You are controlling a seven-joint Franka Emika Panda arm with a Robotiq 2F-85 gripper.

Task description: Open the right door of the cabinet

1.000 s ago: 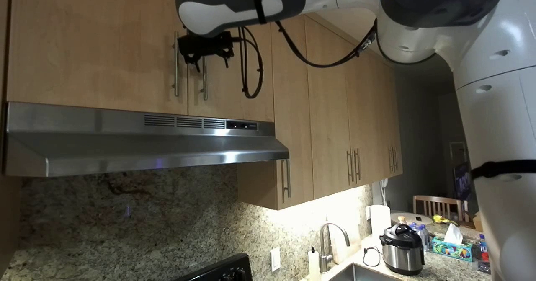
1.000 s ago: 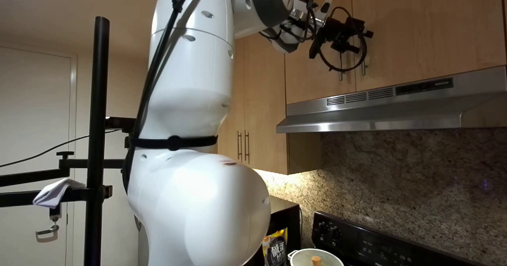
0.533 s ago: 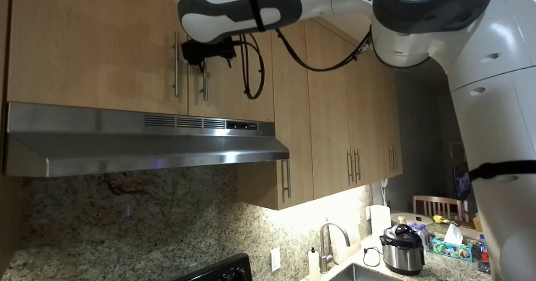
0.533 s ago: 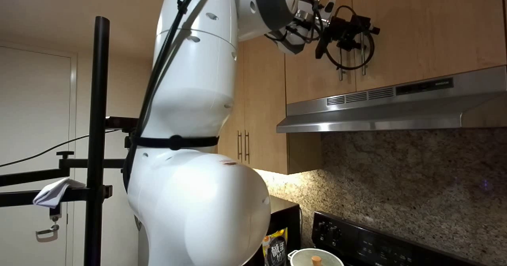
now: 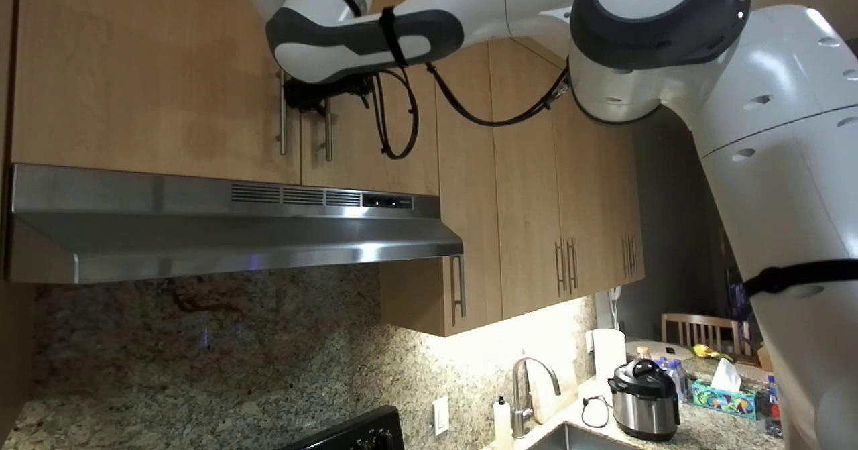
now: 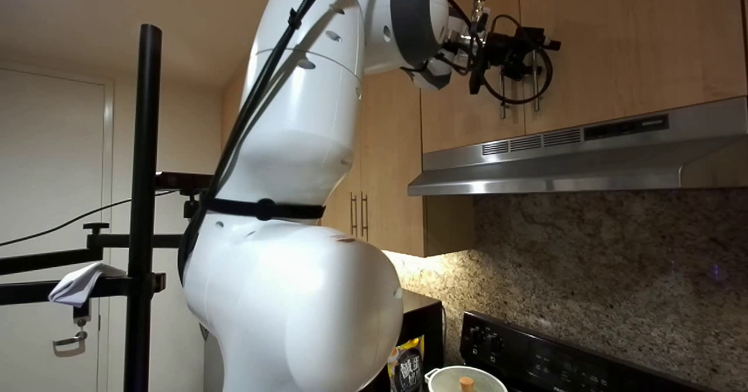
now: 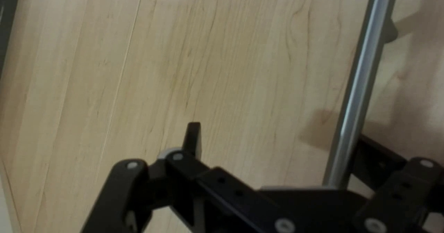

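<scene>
The cabinet (image 5: 154, 74) is light wood above the range hood, with both doors shut. The right door (image 5: 382, 175) also shows in an exterior view (image 6: 637, 41) and, as a flat wood panel, fills much of the wrist view (image 7: 242, 69). Its silver bar handle (image 5: 328, 131) runs down the right side of the wrist view (image 7: 359, 83). My gripper (image 7: 279, 132) is open, with the bar between its fingers, close beside the right-hand finger. I cannot tell if they touch. In both exterior views the black gripper (image 5: 322, 94) (image 6: 514, 59) is at the handles; its fingers are unclear.
The left door's handle (image 5: 282, 118) is close beside the gripper. The steel hood (image 5: 201, 235) juts out below the doors. Taller wood cabinets (image 5: 526, 188) stand to the right. A black cable loop (image 6: 549, 73) hangs at the gripper. The stove (image 6: 555, 357) and a pot (image 6: 456, 377) are below.
The arm has swung lower and leaned toward the cabinet. The gripper has moved slightly closer to the handles. The doors have not moved.
</scene>
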